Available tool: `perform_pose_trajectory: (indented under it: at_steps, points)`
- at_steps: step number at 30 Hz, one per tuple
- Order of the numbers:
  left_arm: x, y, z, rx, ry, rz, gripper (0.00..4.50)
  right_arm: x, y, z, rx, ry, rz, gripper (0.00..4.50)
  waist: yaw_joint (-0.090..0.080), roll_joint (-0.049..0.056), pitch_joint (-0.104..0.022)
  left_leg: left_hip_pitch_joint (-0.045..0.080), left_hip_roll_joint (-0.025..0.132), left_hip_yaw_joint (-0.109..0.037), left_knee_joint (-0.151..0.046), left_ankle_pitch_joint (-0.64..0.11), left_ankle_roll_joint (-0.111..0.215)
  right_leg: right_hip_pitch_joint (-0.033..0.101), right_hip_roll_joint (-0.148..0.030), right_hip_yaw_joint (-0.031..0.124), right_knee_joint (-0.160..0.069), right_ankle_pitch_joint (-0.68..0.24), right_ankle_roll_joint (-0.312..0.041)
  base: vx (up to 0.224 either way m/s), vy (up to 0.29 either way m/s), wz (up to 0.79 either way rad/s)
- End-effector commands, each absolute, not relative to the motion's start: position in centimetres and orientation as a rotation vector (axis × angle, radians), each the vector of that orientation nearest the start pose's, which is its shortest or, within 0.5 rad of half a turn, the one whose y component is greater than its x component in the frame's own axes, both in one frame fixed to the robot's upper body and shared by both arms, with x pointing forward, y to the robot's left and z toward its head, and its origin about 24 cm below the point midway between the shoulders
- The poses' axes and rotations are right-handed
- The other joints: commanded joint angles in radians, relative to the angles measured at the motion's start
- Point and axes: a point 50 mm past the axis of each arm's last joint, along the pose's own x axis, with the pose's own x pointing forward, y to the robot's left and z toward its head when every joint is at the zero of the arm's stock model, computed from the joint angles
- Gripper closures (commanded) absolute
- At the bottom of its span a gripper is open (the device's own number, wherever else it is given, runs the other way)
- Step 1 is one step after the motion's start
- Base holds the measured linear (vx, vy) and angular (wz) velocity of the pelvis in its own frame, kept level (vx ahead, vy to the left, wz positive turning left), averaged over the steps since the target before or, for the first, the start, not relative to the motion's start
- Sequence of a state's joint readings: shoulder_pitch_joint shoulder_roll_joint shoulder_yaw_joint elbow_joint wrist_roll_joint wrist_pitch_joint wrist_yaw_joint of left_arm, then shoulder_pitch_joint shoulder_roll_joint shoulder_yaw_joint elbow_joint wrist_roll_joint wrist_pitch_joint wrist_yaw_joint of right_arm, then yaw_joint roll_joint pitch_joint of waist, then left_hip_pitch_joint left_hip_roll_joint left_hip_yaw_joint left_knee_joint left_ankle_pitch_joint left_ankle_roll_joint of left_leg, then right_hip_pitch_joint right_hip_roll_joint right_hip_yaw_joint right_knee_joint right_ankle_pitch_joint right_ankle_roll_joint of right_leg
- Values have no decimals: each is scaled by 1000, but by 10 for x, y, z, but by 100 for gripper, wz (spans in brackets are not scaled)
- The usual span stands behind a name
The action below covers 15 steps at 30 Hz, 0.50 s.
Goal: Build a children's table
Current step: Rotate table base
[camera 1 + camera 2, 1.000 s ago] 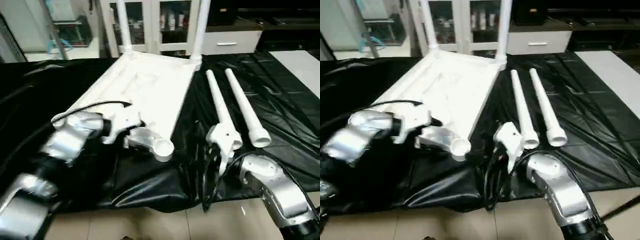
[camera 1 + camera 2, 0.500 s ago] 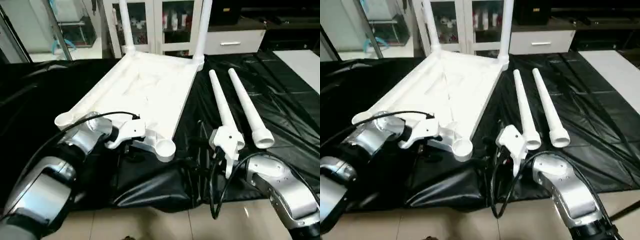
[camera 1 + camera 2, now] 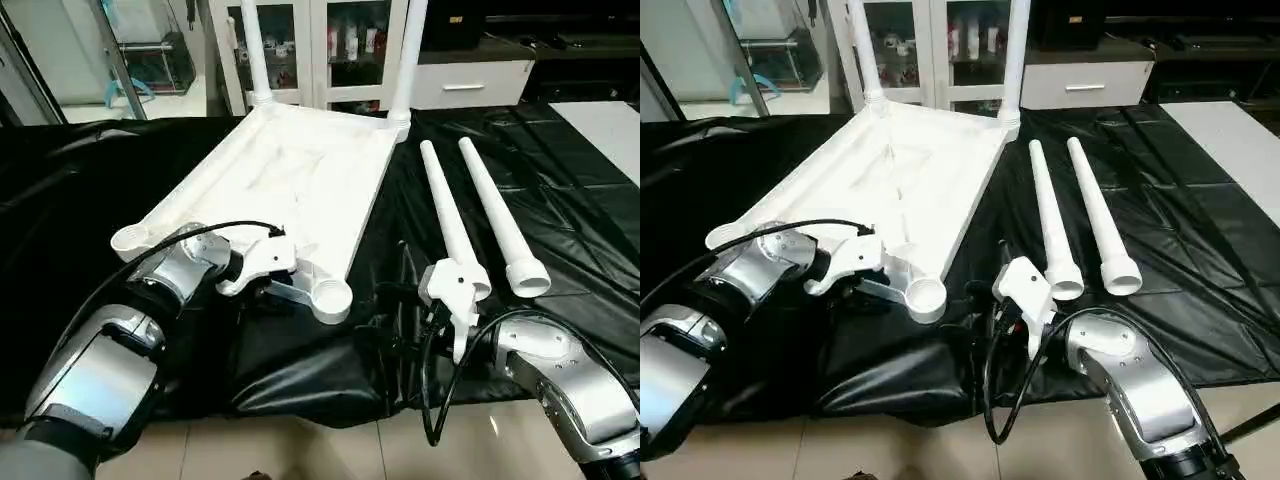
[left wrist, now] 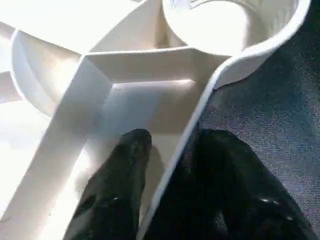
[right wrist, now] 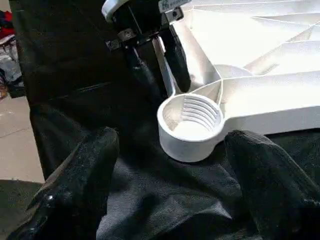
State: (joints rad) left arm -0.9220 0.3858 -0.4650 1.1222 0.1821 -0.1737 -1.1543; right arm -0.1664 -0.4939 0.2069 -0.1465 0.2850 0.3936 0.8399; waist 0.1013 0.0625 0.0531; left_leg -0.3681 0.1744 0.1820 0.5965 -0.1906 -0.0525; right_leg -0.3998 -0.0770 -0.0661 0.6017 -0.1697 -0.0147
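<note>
on black cover (image 3: 560,180), one tabletop (image 3: 300,175), two loose legs (image 3: 470,215), two upright.

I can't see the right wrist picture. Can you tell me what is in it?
A white round socket at the corner of the upside-down tabletop lies on the black cover, seen between the right pincer's two spread black fingers. Behind the socket, the left pincer straddles the tabletop's rim, one finger on each side.

Tabletop (image 4: 150,95): white, ribbed underside facing the camera.
Corner socket (image 4: 225,25): round, open, at the rim's end.
Left gripper (image 4: 167,165): two black fingers straddle the rim, closing on it.
Black cover (image 4: 270,110): beneath, beside the rim.
</note>
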Motion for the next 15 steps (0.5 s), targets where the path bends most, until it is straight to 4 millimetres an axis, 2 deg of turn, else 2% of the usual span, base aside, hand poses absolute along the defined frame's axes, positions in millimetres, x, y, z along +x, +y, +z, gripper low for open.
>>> perform_pose_trajectory:
  at_steps: [1,2,5,6,9,11,12,14,15]
  points:
    - [355,158,64,751,629,-1293,247,250,-139,76,-185,271,1085,79,5,-2,-74,11,55,-28,-68,-220,31,59,-80,47,-66,-140,-248,0,0,0]
    - [355,159,64,748,633,-1294,266,250,-139,76,-185,271,1085,79,6,0,-73,11,54,-28,-68,-220,31,58,-81,47,-66,-142,-249,0,0,0]
    - [354,162,63,737,649,-1289,271,250,-139,75,-183,271,1085,79,6,-1,-73,11,55,-28,-69,-219,32,57,-82,47,-66,-151,-249,0,0,0]
    - [351,168,59,714,680,-1285,295,251,-138,75,-182,271,1088,79,5,-9,-72,11,55,-26,-69,-218,33,57,-81,47,-66,-154,-248,0,0,0]
    - [347,171,57,697,699,-1308,312,252,-137,74,-183,271,1089,79,4,-4,-71,11,55,-27,-70,-218,33,56,-83,48,-68,-176,-244,0,0,0]
    - [345,175,56,669,714,-1301,318,252,-136,74,-183,270,1092,79,2,-8,-71,10,58,-28,-73,-214,31,56,-84,48,-67,-179,-241,0,0,0]
    - [343,179,54,639,723,-1280,332,253,-136,74,-185,270,1093,79,0,-4,-70,11,58,-27,-72,-218,30,55,-84,48,-65,-177,-245,0,0,0]
    - [343,181,53,622,725,-1267,345,253,-136,74,-185,270,1093,79,-2,-5,-69,11,57,-27,-73,-228,29,54,-83,48,-67,-190,-244,0,0,0]
    - [341,187,51,560,721,-1198,354,252,-137,74,-188,270,1088,79,-4,-1,-69,11,58,-28,-74,-232,25,55,-84,48,-66,-194,-243,0,0,0]
